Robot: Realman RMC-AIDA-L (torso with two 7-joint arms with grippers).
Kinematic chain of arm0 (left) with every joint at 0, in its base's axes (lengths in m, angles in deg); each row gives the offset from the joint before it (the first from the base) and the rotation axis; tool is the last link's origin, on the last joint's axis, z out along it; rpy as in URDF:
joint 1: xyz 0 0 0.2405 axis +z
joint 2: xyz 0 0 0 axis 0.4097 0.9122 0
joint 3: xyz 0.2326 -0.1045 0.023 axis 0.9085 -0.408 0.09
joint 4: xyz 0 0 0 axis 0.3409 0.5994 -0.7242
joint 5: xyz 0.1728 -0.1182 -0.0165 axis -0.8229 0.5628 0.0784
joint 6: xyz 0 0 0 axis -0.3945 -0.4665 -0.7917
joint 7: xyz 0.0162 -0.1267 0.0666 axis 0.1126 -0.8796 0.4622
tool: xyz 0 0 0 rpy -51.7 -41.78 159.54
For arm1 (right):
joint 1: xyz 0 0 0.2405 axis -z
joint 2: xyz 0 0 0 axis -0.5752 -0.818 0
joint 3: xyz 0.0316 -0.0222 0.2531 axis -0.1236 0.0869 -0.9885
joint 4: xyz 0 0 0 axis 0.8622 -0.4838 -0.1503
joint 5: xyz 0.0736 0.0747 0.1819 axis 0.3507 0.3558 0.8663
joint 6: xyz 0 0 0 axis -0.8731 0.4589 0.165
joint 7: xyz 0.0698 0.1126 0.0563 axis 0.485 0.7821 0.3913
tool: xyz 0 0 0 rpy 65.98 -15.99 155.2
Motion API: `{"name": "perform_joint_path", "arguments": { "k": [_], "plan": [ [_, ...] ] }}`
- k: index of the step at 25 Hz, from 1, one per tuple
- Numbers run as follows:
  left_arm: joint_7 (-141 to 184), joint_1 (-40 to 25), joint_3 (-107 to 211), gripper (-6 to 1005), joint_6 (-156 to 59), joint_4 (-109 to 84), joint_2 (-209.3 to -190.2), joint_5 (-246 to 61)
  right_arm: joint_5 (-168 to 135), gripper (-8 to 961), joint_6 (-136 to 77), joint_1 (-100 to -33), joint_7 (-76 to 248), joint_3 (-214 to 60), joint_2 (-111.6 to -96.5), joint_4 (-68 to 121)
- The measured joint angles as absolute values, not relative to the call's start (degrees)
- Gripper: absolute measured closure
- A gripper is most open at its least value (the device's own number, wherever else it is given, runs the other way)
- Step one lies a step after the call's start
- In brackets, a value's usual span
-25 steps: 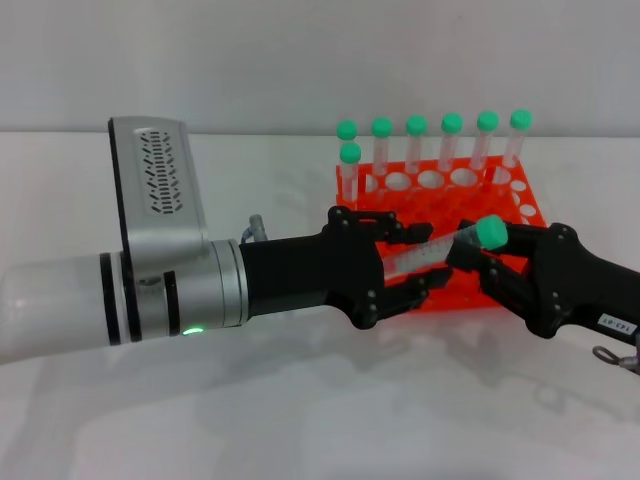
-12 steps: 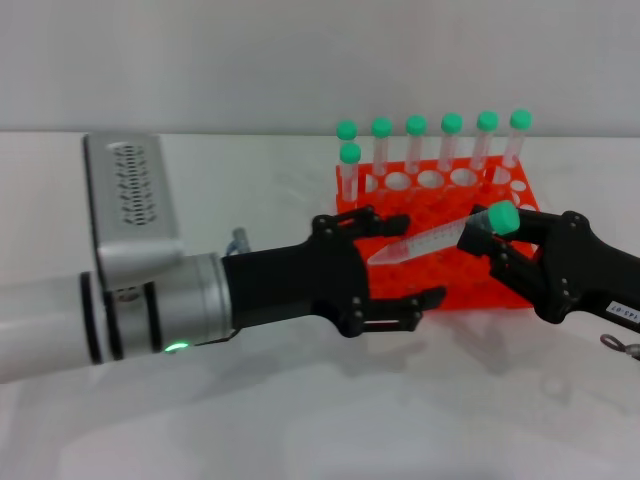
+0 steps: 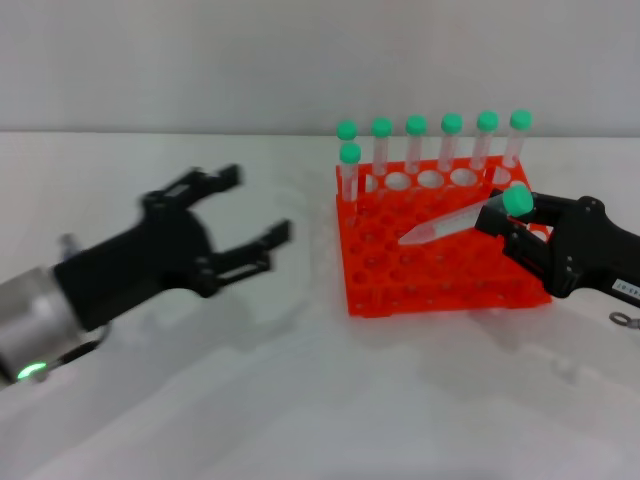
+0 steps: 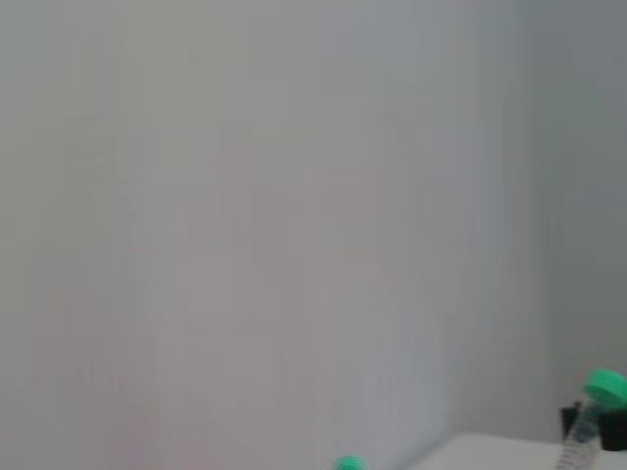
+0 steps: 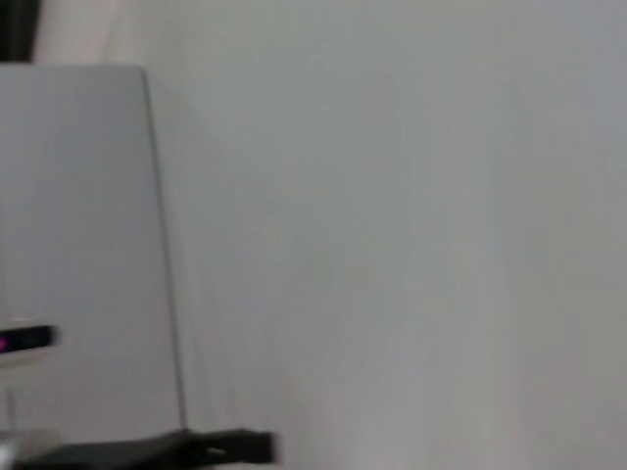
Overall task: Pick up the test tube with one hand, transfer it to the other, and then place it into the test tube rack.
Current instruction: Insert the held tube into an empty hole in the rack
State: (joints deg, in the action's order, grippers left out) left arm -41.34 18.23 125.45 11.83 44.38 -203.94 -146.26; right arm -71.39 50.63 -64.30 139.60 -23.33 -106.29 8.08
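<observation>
The test tube (image 3: 455, 220), clear with a green cap (image 3: 517, 200), lies tilted above the orange-red test tube rack (image 3: 400, 290), its pointed tip toward the left. My right gripper (image 3: 507, 225), black with a white label, is shut on the tube just below the cap. My left gripper (image 3: 252, 222) stands open with nothing in it, well to the left of the rack. Several other green-capped tubes (image 3: 416, 145) stand upright in the rack's back rows. The left wrist view shows the green cap (image 4: 605, 387) at its edge.
The white table (image 3: 300, 400) stretches around the rack, with a pale wall behind. A small metal ring (image 3: 625, 320) is fixed to my right arm at the far right. The right wrist view shows a grey panel (image 5: 88, 245) against the wall.
My left gripper let go of the tube, opened and pulled away to the left. My right gripper kept the tube and moved slightly right over the rack.
</observation>
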Motion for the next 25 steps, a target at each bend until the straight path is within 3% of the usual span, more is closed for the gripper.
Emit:
{"name": "perform_joint_path", "arguments": {
  "k": [6, 25],
  "plan": [
    [-34.58, 23.47, 121.79, 127, 12.83, 38.73, -204.09, -136.11, -71.59, 734, 45.14, -64.17, 139.54, -23.36, -106.25, 5.03],
    [-18.53, 24.56, 117.19, 131, 15.52, 21.59, -204.22, -119.41, -74.9, 720, 29.36, -70.53, 140.01, -19.16, -106.6, 1.45]
  ]
}}
